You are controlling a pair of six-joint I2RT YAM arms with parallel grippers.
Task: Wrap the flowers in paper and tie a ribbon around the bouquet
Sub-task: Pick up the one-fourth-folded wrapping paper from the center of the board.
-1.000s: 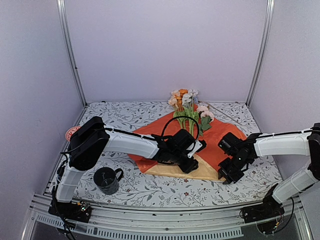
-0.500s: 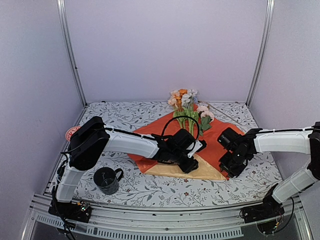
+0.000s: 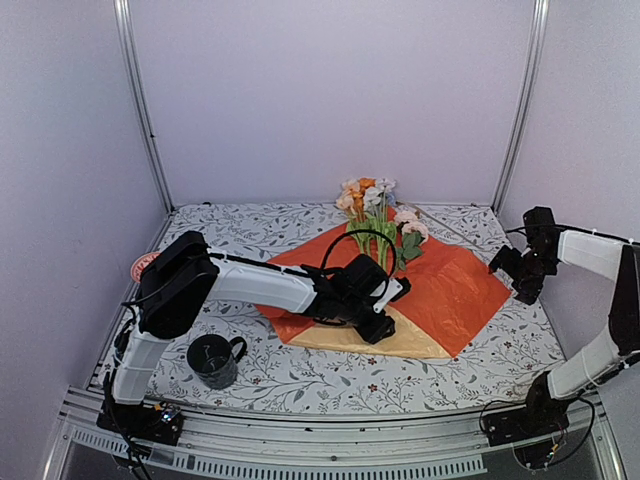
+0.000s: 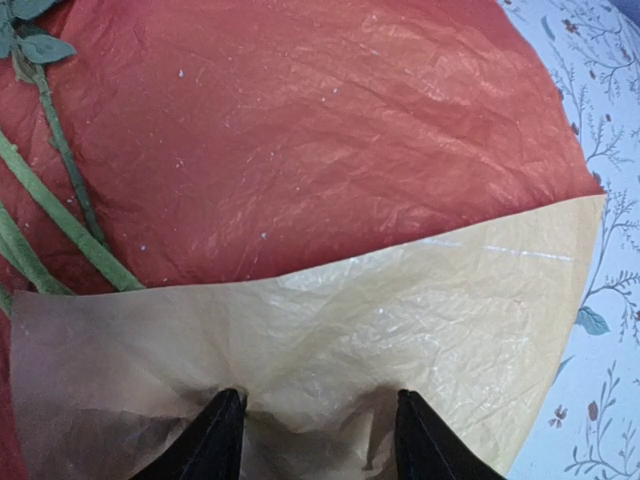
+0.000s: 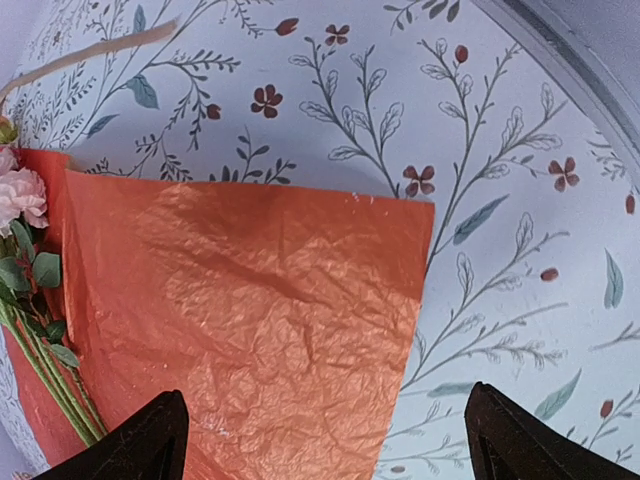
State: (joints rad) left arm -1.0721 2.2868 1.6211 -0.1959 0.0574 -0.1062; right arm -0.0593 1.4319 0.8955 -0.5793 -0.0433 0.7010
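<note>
The wrapping is barely begun. The wrapping paper [image 3: 455,290] lies spread on the worktop [image 3: 300,380], orange-red side up. The flowers [image 3: 372,205] are laid along its middle, heads past the far corner and stems running toward the near one. Only the near corner is turned over, showing a mustard-yellow flap across the stem ends.

The left gripper [image 3: 375,325] rests on that flap. In the left wrist view its fingers [image 4: 215,445] stand partly apart, tips pressed into the puckered yellow sheet. I cannot tell whether they clamp stems through it or merely pin it down. The right gripper [image 3: 520,272] hangs just beyond the paper's right corner, jaws spread wide and holding nothing.

As I judge it, what is left is to fold both side corners over the stems into a cone, then fetch the ribbon [image 5: 90,50] and tie it round. The ribbon lies untouched on the worktop past the paper's far right edge, near the flower heads.

The stem ends are hidden under the flap and the left gripper, and the paper's left part sits behind the left arm. Only a short stretch of ribbon shows in the right wrist view. From above it is probably the faint line there, too thin to follow. A dark mug [image 3: 213,360] stands near the left arm, apart from the paper.
</note>
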